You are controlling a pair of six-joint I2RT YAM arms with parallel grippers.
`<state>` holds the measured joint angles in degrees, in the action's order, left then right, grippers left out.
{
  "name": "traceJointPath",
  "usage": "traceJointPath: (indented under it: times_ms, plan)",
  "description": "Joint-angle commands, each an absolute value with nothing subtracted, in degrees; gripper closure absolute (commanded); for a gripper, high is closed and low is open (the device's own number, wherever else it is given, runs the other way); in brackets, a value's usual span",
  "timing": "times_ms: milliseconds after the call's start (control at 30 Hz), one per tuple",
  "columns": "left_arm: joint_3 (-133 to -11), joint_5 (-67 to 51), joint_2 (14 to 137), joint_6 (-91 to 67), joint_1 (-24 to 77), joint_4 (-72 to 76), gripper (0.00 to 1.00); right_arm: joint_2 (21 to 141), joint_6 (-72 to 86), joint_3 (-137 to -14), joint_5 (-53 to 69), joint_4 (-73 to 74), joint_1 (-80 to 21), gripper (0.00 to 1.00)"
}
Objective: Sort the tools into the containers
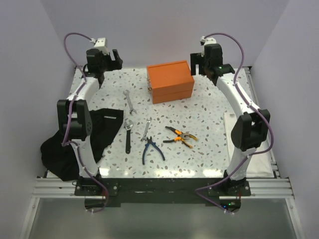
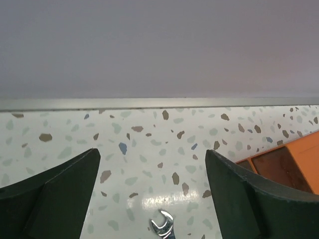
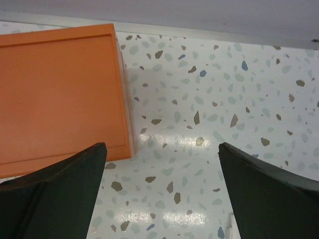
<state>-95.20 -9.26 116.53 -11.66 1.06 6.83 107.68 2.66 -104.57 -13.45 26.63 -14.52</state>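
Box: my right gripper (image 3: 162, 145) hovers just right of the orange box (image 3: 60, 94); left gripper (image 2: 151, 152) off to its left.
Grip: both spread, empty.

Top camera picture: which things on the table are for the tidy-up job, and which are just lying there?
For the job:
orange box
black bag
far silver spanner
near silver spanner
black-handled wrench
blue-handled pliers
orange-and-black pliers

Just lying about:
flat white sheet, under the right arm
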Motion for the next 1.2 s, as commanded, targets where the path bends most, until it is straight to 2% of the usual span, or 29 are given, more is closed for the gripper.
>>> traceJointPath:
  times_ms: [0,233,400,900,1167]
  plan:
    - [-96.8,-18.7,118.6,-23.6,-2.3,1.0,0.08,109.0,6.1,-108.6,-12.0,30.4,-14.3,0.01]
    - [-94.7,-22.9,118.7,-23.5,-2.5,2.2,0.11,119.3,6.9,-123.0,-8.2,31.3,-14.3,0.02]
    - [-94.1,-24.7,118.3,-24.2,-2.6,2.2,0.12,125.5,8.5,-127.6,-8.8,31.8,-14.3,0.02]
    - [-88.9,-24.4,116.2,-25.8,-2.5,2.4,0.15,132.4,10.3,-126.6,-10.7,34.7,-14.8,0.04]
    - [-88.1,-26.0,117.7,-26.1,-2.2,1.5,0.18,125.8,7.8,-114.1,-16.1,35.9,-13.6,0.05]
